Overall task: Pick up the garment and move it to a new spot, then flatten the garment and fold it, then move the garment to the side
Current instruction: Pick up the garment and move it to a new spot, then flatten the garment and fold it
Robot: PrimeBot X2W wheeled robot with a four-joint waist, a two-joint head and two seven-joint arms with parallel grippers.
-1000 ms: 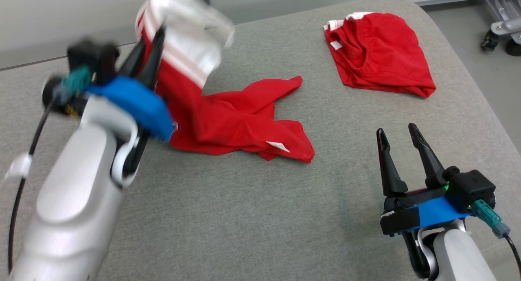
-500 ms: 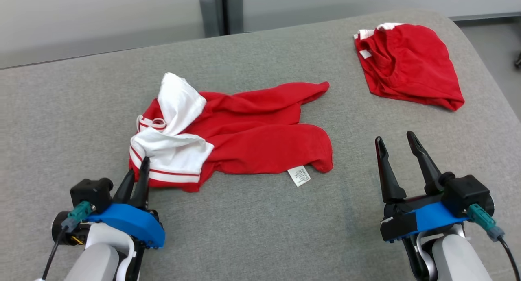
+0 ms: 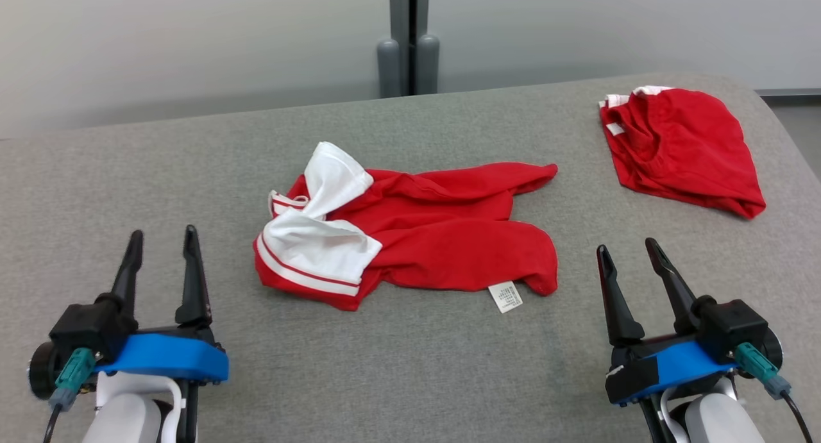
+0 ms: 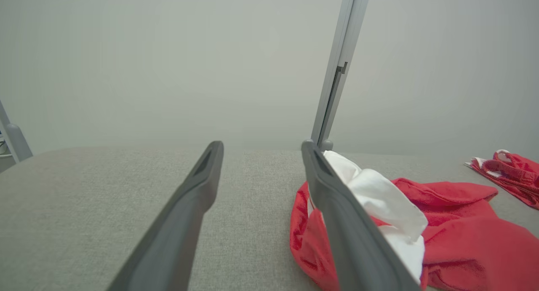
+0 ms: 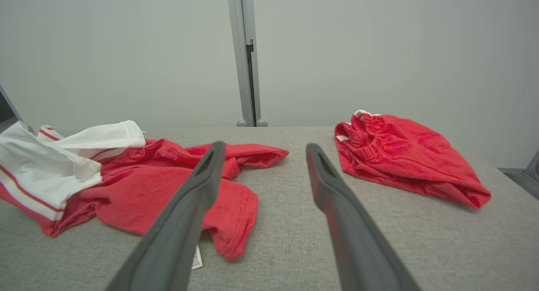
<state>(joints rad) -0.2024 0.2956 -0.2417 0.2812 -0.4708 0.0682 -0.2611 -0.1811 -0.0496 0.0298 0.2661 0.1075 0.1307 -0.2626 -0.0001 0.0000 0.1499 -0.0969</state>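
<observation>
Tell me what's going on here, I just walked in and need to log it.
A two-armed robot is dealing with the red and white garment, which lies crumpled in the middle of the grey table, not yet flattened or folded. The left gripper and right gripper are both open and empty, set nearer the robot, one on each side. A second red garment sits bunched at the far right.

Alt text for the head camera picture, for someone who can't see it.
A crumpled red garment with a white striped panel lies untouched on a grey fabric table. The left gripper and right gripper, both open, are at the lower corners; a second, bunched red garment lies far right.
</observation>
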